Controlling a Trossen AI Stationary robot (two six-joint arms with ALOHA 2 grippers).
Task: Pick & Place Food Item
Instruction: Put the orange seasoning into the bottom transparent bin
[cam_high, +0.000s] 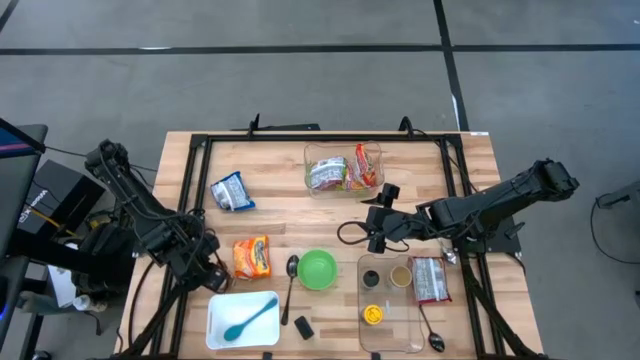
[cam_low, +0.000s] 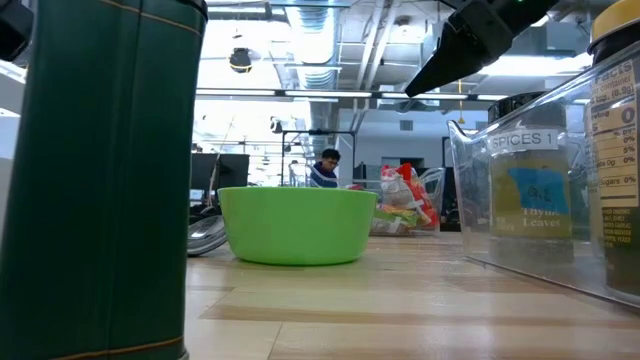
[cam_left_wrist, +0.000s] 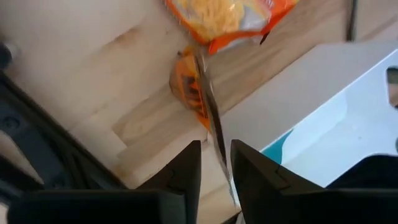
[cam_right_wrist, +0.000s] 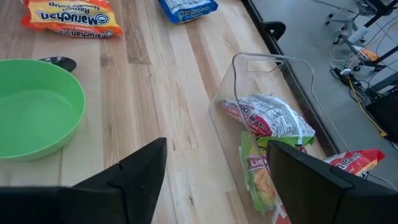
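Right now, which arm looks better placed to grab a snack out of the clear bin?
The right one, I'd guess. Its tool hangs open just in front of the clear bin of snack packets, while the left tool sits low by the orange noodle pack and white tray.

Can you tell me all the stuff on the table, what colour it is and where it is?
bowl: 1, green, middle front
ramen packet: 1, orange, left of the bowl
blue packet: 1, blue and white, back left
snack bin: 1, clear, back middle, holds red and green packets
white tray: 1, front left, holds a teal spoon
metal spoon: 2, silver, one between ramen packet and bowl, one right of the spice bin
spice bin: 1, clear, front right, holds jars and a yellow lid
left end effector: dark, near the ramen packet and tray
right end effector: dark, open, between the snack bin and bowl
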